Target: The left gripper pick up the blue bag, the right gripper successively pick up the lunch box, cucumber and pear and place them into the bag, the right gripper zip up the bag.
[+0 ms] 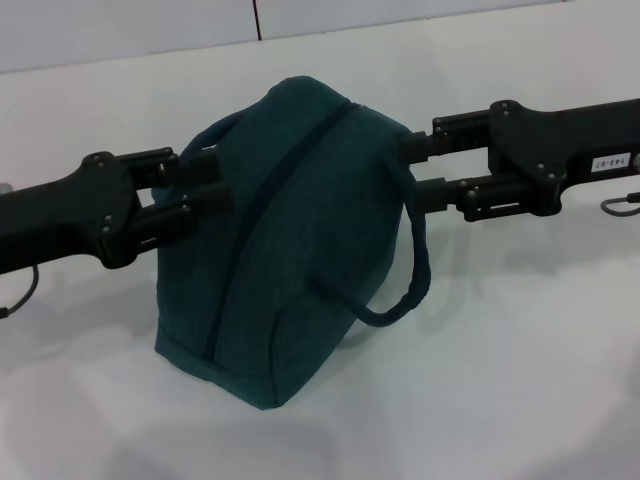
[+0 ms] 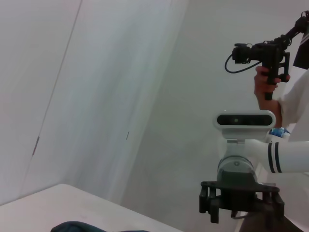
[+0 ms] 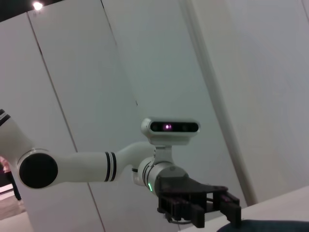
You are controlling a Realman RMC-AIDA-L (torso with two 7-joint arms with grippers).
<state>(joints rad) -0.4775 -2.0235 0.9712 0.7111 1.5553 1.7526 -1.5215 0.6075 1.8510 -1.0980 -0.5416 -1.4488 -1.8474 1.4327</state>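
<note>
The blue bag (image 1: 290, 240) stands on the white table (image 1: 520, 390) in the head view, its dark zipper line running closed over the top. One rope handle hangs down its right side. My left gripper (image 1: 205, 190) reaches over the bag's left side by the other handle, its tips in front of the fabric. My right gripper (image 1: 412, 170) meets the bag's upper right corner near the zipper's end, tips in view at the bag's edge. Slivers of the bag (image 2: 77, 226) (image 3: 270, 226) show in both wrist views. The lunch box, cucumber and pear are out of view.
A cable loops out from the right arm. A wall edge (image 1: 256, 18) runs behind the table. In the left wrist view a person (image 2: 289, 96) holds a camera rig beyond my right arm.
</note>
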